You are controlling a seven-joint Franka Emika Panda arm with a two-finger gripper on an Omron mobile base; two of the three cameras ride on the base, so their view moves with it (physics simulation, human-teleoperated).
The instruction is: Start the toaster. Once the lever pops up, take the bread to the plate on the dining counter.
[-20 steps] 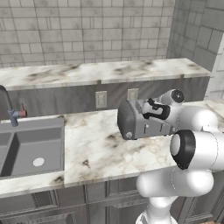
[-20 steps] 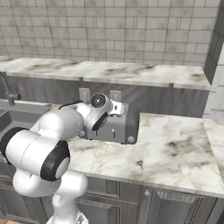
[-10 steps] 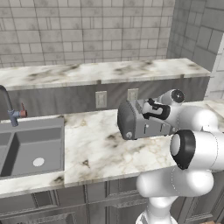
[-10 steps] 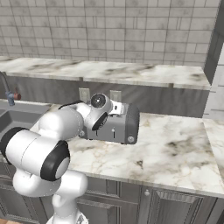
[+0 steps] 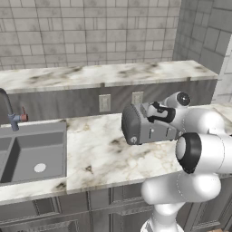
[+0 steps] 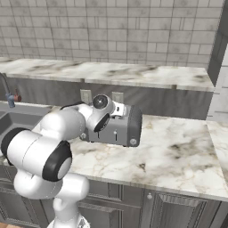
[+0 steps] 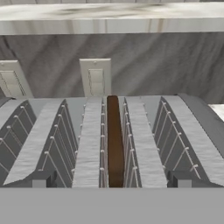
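— Where does the toaster (image 5: 145,124) stand?
— On the marble worktop (image 5: 104,154), near its back wall, open marble in front.
— And the bread (image 7: 114,140)?
— On edge in the middle slot, running lengthwise. The gripper (image 7: 109,181) straddles it, spread wide, holding nothing.

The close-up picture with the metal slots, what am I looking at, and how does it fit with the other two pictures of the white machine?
That close-up comes from a camera on the robot's hand, looking down into the toaster. The dark brown strip standing in the middle slot is the bread. Behind it are two wall switches. The other two pictures are taken from behind the white arm, left and right. They show the toaster on a marble worktop, with a sink to the left.
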